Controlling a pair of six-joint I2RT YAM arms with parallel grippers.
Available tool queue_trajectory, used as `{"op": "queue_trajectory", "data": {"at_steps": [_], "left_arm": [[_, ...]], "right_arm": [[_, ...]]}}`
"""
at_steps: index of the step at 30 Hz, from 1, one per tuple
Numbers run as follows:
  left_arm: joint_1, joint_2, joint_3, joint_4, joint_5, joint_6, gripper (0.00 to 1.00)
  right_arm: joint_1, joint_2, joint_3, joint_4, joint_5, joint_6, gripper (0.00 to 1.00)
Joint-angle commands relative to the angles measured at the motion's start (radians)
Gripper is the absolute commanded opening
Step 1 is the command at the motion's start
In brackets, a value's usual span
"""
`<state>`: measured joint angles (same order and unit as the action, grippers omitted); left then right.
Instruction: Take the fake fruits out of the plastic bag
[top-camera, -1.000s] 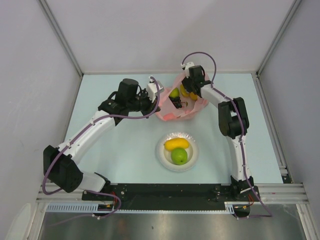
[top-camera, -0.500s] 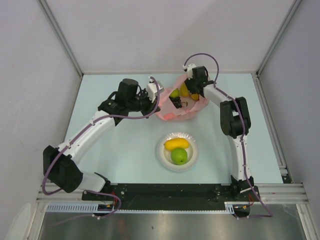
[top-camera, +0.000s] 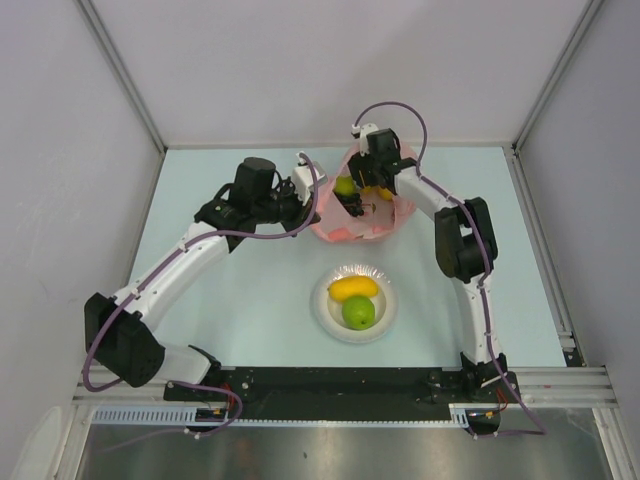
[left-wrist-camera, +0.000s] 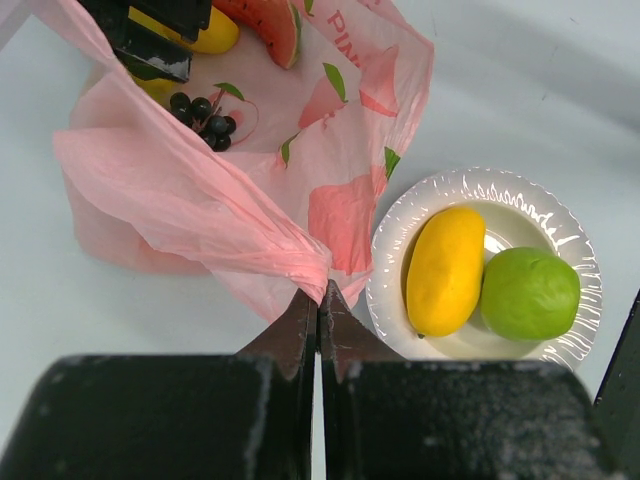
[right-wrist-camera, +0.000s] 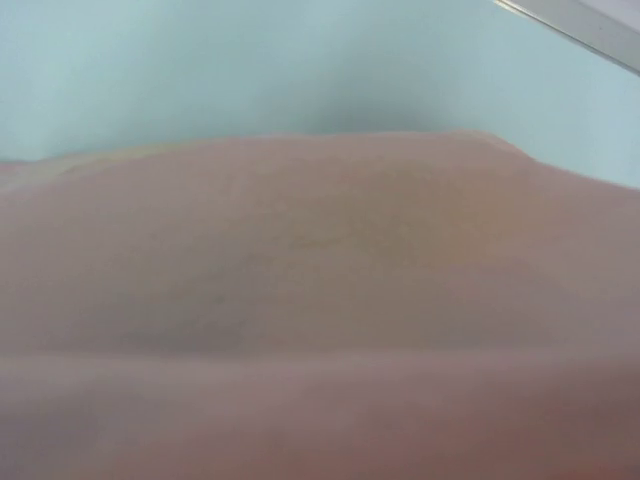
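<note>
Task partly done, roughly a third by my count; plastic bag (top-camera: 357, 212) lies open on the table (top-camera: 250, 300), its near edge pinched up at the left gripper (left-wrist-camera: 318, 300) and its mouth around the right gripper (top-camera: 374, 186); white plate (left-wrist-camera: 575, 245) sits just right of the left gripper's fingertips in the wrist view, touching or nearly touching the bag's edge; two fake fruits are out and on it: green apple (left-wrist-camera: 530, 293) and orange-yellow oblong one (left-wrist-camera: 445, 270), side by side

Left in the bag, beyond the left fingertips: watermelon slice (left-wrist-camera: 268, 22), yellow lemon-like one (left-wrist-camera: 215, 35) right against the right gripper's black fingers, grape bunch (left-wrist-camera: 205, 118) just below those fingers; top view also shows a greenish round fruit (top-camera: 345, 186) beside the right gripper; small red piece not spotted

Left arm reaches forward and inward, wrist high, jaws pressed together with a fold of the pink film clamped between them, holding the bag open; right arm stretches far forward, elbow raised, wrist bent down into the bag mouth; whether its fingers are apart or closed on a fruit I cannot tell, as its own camera shows only blurred pink
</note>
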<state>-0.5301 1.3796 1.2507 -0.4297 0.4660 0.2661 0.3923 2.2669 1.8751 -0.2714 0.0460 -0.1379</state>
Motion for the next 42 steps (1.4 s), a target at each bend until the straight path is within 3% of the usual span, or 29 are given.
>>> {"op": "queue_trajectory", "data": {"at_steps": [1, 6, 17, 19, 22, 23, 24, 27, 32, 42], "left_arm": [[-0.005, -0.031, 0.001, 0.008, 0.013, 0.002, 0.00], [-0.005, -0.024, 0.004, 0.000, 0.010, 0.009, 0.00], [-0.005, 0.013, 0.030, -0.011, 0.016, -0.001, 0.00], [-0.005, 0.016, 0.030, -0.007, 0.016, -0.004, 0.00], [-0.005, 0.019, 0.030, -0.003, 0.014, -0.004, 0.00], [-0.005, 0.019, 0.027, -0.003, 0.014, -0.004, 0.00], [-0.005, 0.018, 0.027, -0.003, 0.013, -0.005, 0.00], [-0.005, 0.016, 0.021, -0.003, 0.010, -0.007, 0.00], [-0.005, 0.004, 0.012, -0.029, 0.007, 0.007, 0.00], [-0.019, 0.016, 0.030, -0.096, 0.037, 0.056, 0.00]], "right_arm": [[0.000, 0.035, 0.082, -0.006, 0.066, 0.080, 0.77], [-0.003, 0.098, 0.124, -0.008, 0.114, 0.096, 0.79], [-0.018, 0.158, 0.157, -0.002, 0.014, 0.152, 0.85], [-0.020, 0.158, 0.154, 0.029, 0.015, 0.143, 0.75], [-0.030, 0.145, 0.148, 0.073, 0.020, 0.144, 0.67], [-0.036, 0.143, 0.153, 0.078, 0.026, 0.152, 0.69], [-0.041, 0.143, 0.157, 0.084, 0.032, 0.161, 0.80], [-0.066, 0.151, 0.194, 0.071, -0.032, 0.236, 0.90], [-0.124, 0.164, 0.220, 0.021, -0.179, 0.507, 0.94], [-0.127, 0.252, 0.285, 0.009, -0.245, 0.618, 0.89]]}}
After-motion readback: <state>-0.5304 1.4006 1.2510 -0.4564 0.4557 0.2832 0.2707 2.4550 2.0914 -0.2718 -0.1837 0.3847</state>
